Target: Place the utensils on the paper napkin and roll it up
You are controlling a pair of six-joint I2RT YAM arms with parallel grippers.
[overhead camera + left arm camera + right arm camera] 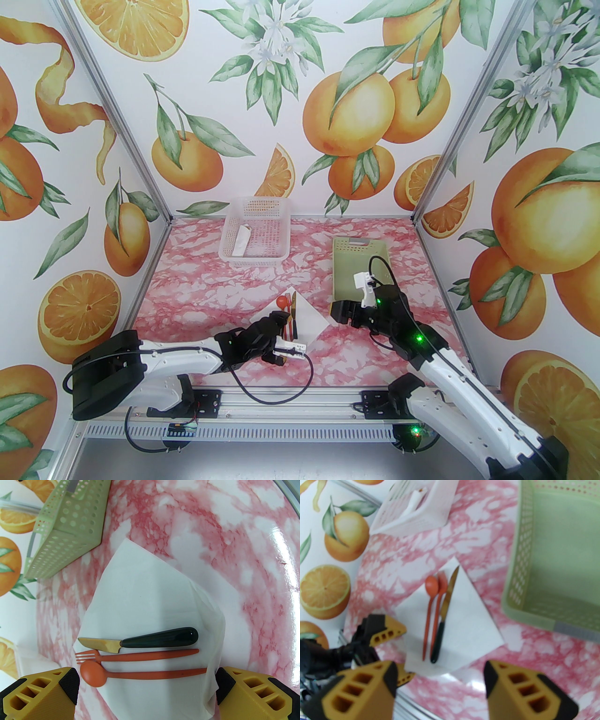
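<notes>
A paper napkin lies on the pink desk. On it, 3 utensils — spoon, fork, knife — lie parallel near one edge, likely so they roll together. Left end effector, spread wide, straddles them; right end effector hovers beside the napkin, jaws apart, empty.

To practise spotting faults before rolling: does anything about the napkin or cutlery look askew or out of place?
One corner of the napkin is folded over the spoon handle's tip, not flat. At the other end the spoon bowl and fork tines overhang its edge. Otherwise knife, fork and spoon lie neatly parallel.
</notes>
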